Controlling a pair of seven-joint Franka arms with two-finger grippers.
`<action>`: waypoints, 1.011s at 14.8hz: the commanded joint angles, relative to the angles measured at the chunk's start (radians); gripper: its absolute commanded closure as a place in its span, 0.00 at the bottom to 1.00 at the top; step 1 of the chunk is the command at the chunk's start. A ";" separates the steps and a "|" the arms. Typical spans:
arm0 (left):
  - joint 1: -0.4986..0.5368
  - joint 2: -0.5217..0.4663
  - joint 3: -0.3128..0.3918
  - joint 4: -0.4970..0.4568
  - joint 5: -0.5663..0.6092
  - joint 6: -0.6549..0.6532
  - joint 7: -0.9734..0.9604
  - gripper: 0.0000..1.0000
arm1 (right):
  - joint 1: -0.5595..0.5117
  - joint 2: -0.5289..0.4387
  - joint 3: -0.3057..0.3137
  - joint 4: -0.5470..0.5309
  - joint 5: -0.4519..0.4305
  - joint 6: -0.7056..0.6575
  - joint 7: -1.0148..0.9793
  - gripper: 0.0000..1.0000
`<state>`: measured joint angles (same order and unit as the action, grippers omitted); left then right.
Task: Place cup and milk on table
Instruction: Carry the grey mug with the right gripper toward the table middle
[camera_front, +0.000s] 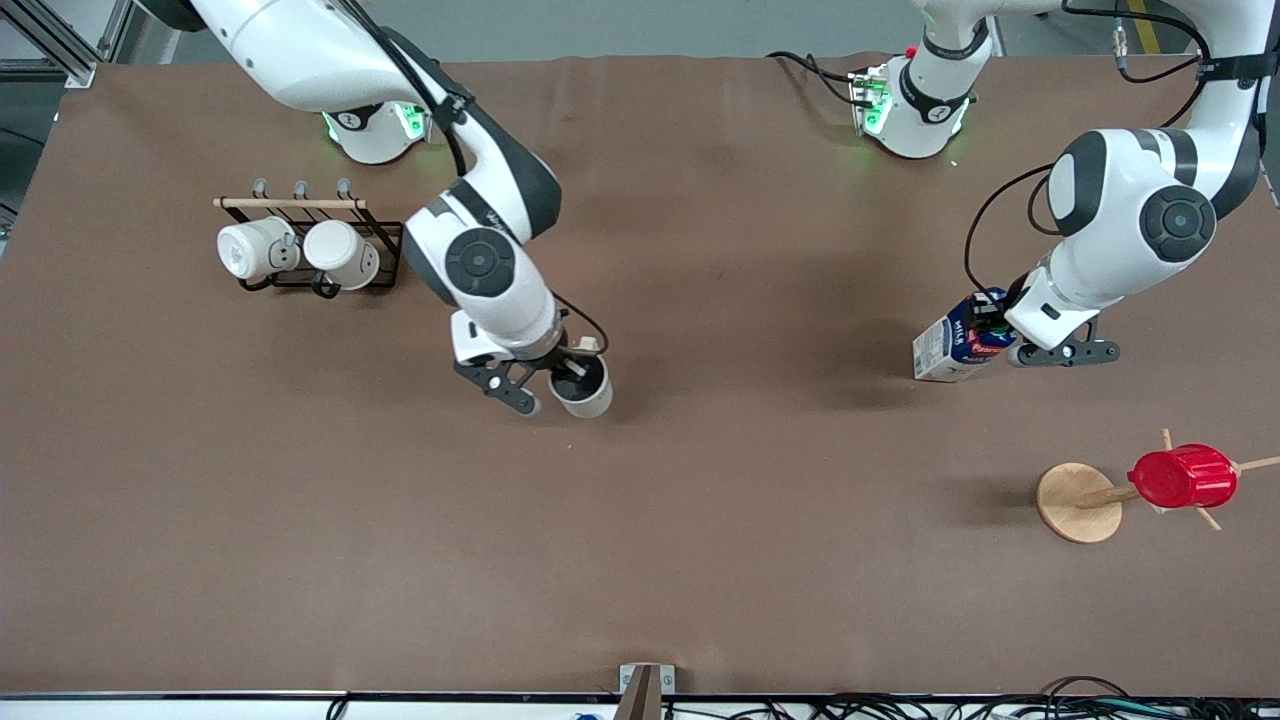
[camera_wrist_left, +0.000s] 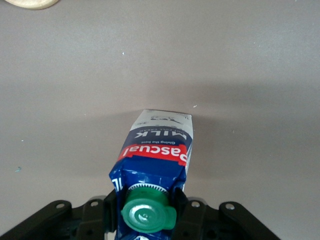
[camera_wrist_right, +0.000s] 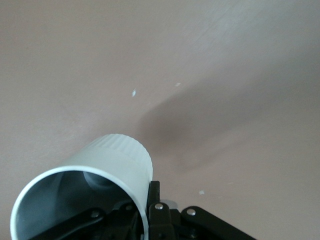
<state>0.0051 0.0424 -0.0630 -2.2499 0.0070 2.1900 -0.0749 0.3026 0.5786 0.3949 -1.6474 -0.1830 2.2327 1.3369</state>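
Note:
My right gripper (camera_front: 572, 372) is shut on the rim of the off-white cup (camera_front: 583, 388), one finger inside it and one outside, over the middle of the brown table (camera_front: 700, 520). In the right wrist view the cup (camera_wrist_right: 100, 170) shows its grey inside, tilted over the tabletop. My left gripper (camera_front: 990, 322) is shut on the top of the blue and white milk carton (camera_front: 948, 350), toward the left arm's end of the table. In the left wrist view the carton (camera_wrist_left: 155, 155) leans, its green cap (camera_wrist_left: 147, 213) between my fingers. I cannot tell whether either thing touches the table.
A black wire rack (camera_front: 305, 235) with a wooden bar holds two white mugs (camera_front: 300, 252) toward the right arm's end. A red ribbed cup (camera_front: 1183, 476) hangs on a wooden peg stand with a round disc base (camera_front: 1075, 502), nearer the front camera than the carton.

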 joint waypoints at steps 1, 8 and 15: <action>0.003 -0.029 -0.005 -0.005 0.016 0.005 0.012 0.84 | 0.024 0.061 0.010 0.009 -0.087 0.042 0.111 1.00; -0.005 0.007 -0.006 0.097 0.016 -0.018 0.014 0.93 | 0.069 0.099 0.010 0.009 -0.107 0.057 0.116 0.95; -0.062 0.164 -0.009 0.418 0.016 -0.182 0.000 0.93 | 0.061 0.099 0.010 0.008 -0.108 0.076 0.117 0.51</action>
<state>-0.0290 0.1232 -0.0722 -1.9633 0.0071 2.0741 -0.0739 0.3741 0.6736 0.3940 -1.6450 -0.2598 2.3047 1.4274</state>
